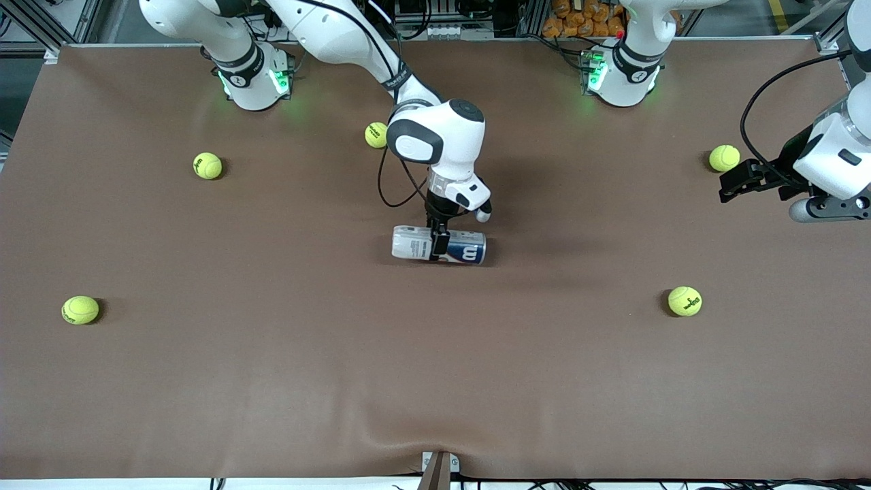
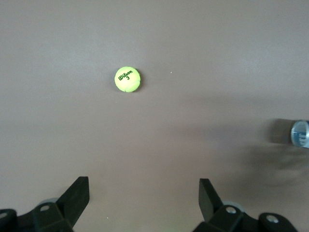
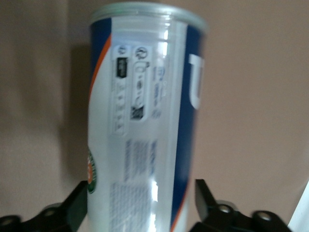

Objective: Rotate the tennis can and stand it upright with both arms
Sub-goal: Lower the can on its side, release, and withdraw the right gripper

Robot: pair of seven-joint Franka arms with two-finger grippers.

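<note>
The tennis can [image 1: 469,248] lies on its side in the middle of the brown table, white and navy label up. My right gripper [image 1: 439,246] is down over its middle. In the right wrist view the can [image 3: 145,121] fills the gap between the black fingers [image 3: 79,203], with a thin gap showing at one finger, so the right gripper [image 3: 141,205] is open around it. My left gripper [image 1: 727,189] is open and empty, up in the air at the left arm's end of the table. The left wrist view shows the open gripper [image 2: 145,193] and the can's end [image 2: 300,134].
Several yellow-green tennis balls lie scattered on the table: one [image 1: 375,135] close to the right arm's wrist, one [image 1: 724,158] beside the left gripper, others [image 1: 684,301] [image 1: 207,165] [image 1: 80,309] farther out. One ball [image 2: 127,79] shows in the left wrist view.
</note>
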